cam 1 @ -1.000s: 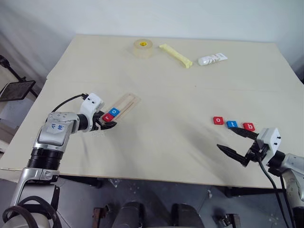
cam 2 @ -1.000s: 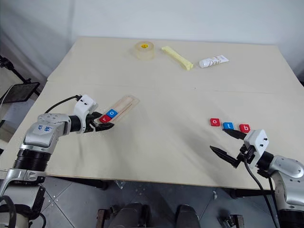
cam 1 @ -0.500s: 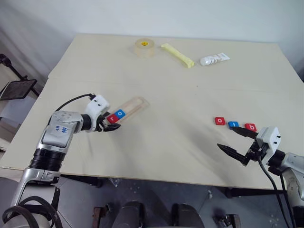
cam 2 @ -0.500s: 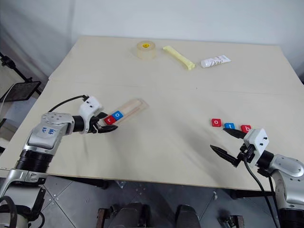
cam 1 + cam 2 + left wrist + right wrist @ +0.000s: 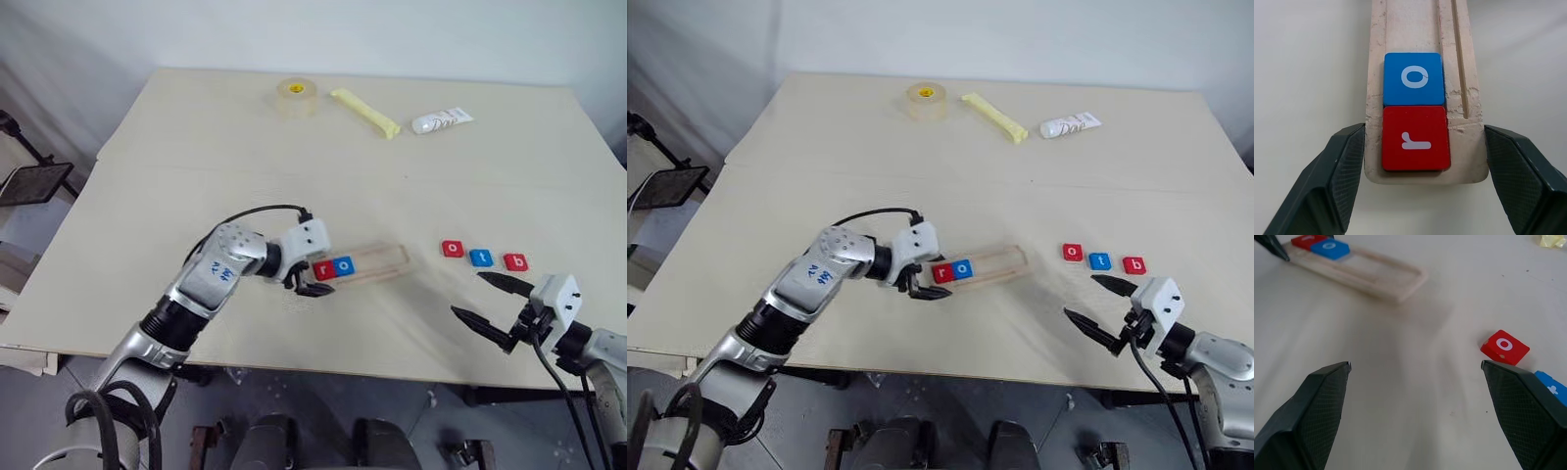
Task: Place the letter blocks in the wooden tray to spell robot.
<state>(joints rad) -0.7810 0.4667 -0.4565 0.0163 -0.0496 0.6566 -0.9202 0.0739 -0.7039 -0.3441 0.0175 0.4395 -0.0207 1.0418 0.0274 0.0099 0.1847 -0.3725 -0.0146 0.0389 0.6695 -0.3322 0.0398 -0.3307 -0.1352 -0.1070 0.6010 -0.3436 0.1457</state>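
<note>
The wooden tray point(image 5: 377, 262) lies near the table's middle, running left to right. A red r block point(image 5: 323, 267) and a blue o block point(image 5: 344, 265) sit side by side at its left end. My left gripper point(image 5: 309, 274) is shut on that end, one finger point(image 5: 1347, 161) pressed to each long side of the tray. To the right of the tray a red o block point(image 5: 452, 249), a blue t block point(image 5: 481, 258) and a red b block point(image 5: 515, 261) lie in a row on the table. My right gripper point(image 5: 467, 294) hangs open just in front of that row, holding nothing.
At the far side of the table are a tape roll point(image 5: 295, 97), a yellow stick point(image 5: 363, 113) and a white tube point(image 5: 441, 120). The table's front edge point(image 5: 372, 377) runs close below both grippers.
My left gripper has swung right toward the table's middle, taking the tray with the r and o blocks along and turning it from a slant to nearly crosswise. The right gripper has kept still.
</note>
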